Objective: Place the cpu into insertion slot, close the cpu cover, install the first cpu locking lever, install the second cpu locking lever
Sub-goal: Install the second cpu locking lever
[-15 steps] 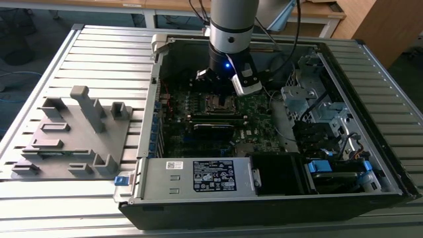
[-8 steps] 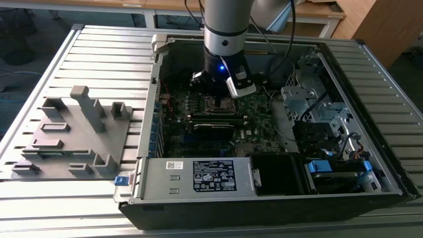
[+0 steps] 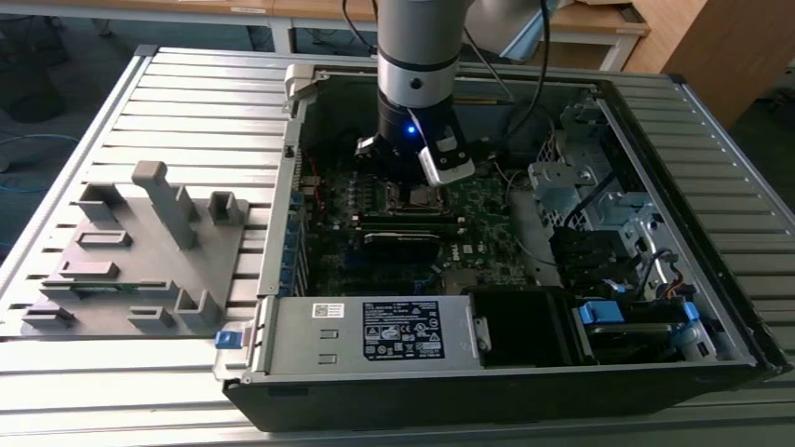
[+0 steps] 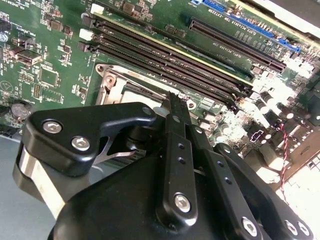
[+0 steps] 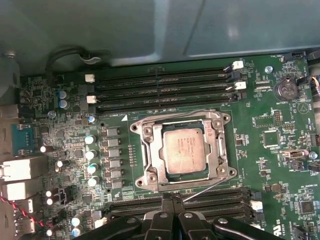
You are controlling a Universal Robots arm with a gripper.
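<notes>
Silver-grey cpu (image 5: 183,151) seated in the insertion slot (image 5: 148,150), cpu cover (image 5: 218,143) framing it, flat on the green motherboard (image 5: 280,150). Just beside, a thin locking lever (image 5: 210,186) angling toward the gripper (image 5: 171,201), fingertips pressed together, holding nothing.

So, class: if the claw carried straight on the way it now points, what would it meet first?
Probably the thin wire locking lever beside the cpu cover, with the cpu seated under it. The claw, fingers together, points at that socket edge in the first wrist view, though depth is hard to judge.
</notes>
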